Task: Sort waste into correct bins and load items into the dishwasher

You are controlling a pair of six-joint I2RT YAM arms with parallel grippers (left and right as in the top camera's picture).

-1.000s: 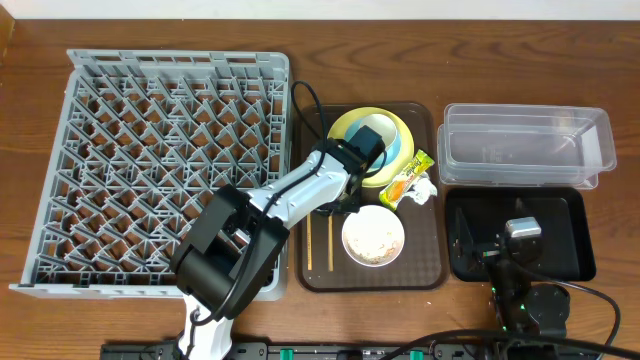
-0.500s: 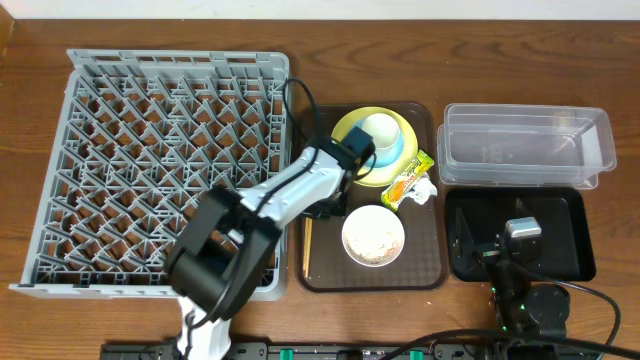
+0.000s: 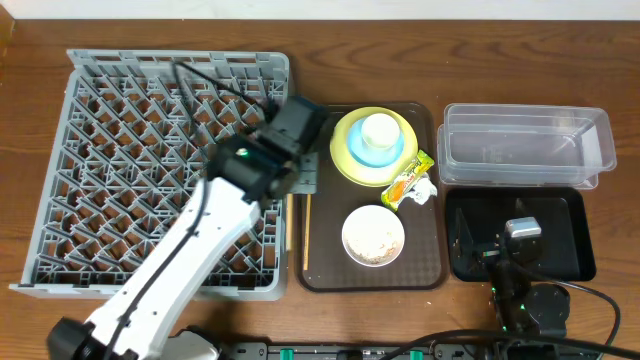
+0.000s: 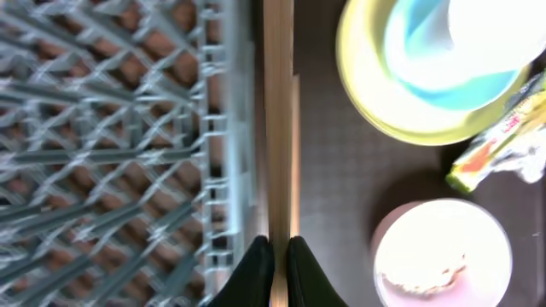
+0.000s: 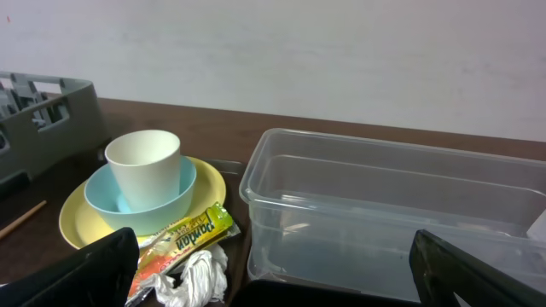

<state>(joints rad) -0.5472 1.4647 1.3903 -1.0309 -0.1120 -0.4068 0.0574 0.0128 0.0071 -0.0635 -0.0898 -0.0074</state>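
- Two end effectors: the left end effector (image 4: 277,260) is pressed together, pinching one chopstick (image 4: 280,128); another lies along the left edge of the brown tray (image 3: 325,270). The right end effector (image 5: 273,256) is spread wide, off the tray's right side, over the black tray (image 3: 575,255).
- One yellow plate (image 3: 345,160) sits at the far end of the brown tray, carrying one blue bowl (image 3: 378,156) with one white cup (image 3: 380,130) inside it.
- One white bowl (image 3: 373,236) holding whitish crumbs sits at the tray's near end.
- One yellow-green wrapper (image 3: 411,177) and one crumpled white scrap (image 3: 426,191) lie at the tray's right edge.
- One grey dish rack (image 3: 130,130) stands left of the tray.
- One clear tub (image 3: 525,145) stands right of the tray, on the worktop (image 3: 30,320).
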